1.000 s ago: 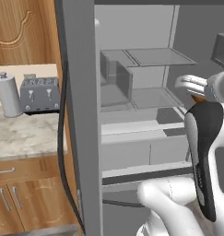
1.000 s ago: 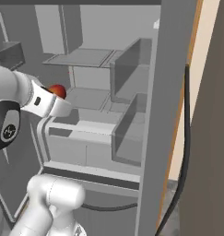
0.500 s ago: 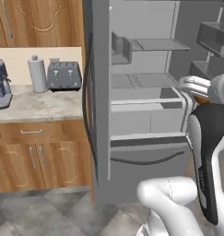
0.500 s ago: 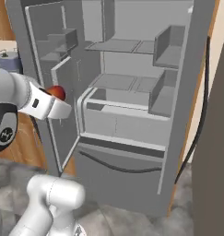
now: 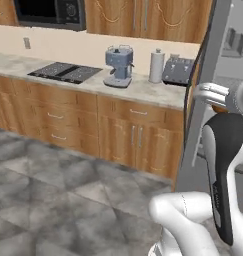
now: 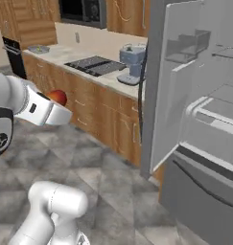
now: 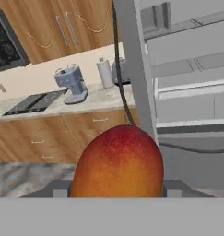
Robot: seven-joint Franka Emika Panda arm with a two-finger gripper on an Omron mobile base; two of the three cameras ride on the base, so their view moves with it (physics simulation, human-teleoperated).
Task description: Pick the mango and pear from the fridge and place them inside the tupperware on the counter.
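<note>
The mango (image 7: 119,162) sits clamped in the tool (image 7: 117,189), held in the air above the grey tiled floor (image 5: 68,200) and out in front of the open fridge (image 6: 204,119). In the hand view it stands with its long axis running straight up from between the fingertips, its rounded red end pointing away from the tool and its orange-yellow flank toward the near side; the tool's tips show on either side of the fruit. In the right base view a small part of the mango (image 6: 58,97) shows as a red-orange curve just beyond the white wrist, at the left of the scene. The fridge stands to the right with its door (image 6: 161,86) swung wide; its grey shelves and door bins (image 6: 185,45) appear bare as far as can be seen. To the left runs the bench (image 5: 93,80), a pale marbled top over wooden cabinets (image 5: 118,135). On it, from right to left, stand a grey toaster (image 5: 177,71), a white paper-towel roll (image 5: 156,66), a blue-grey coffee machine (image 5: 118,66) and a black cooktop (image 5: 65,72). A microwave (image 5: 48,12) hangs above the cooktop. At the far left end of the bench in the right base view lies a shallow grey tupperware (image 6: 38,49); whether anything is in it cannot be told.
</note>
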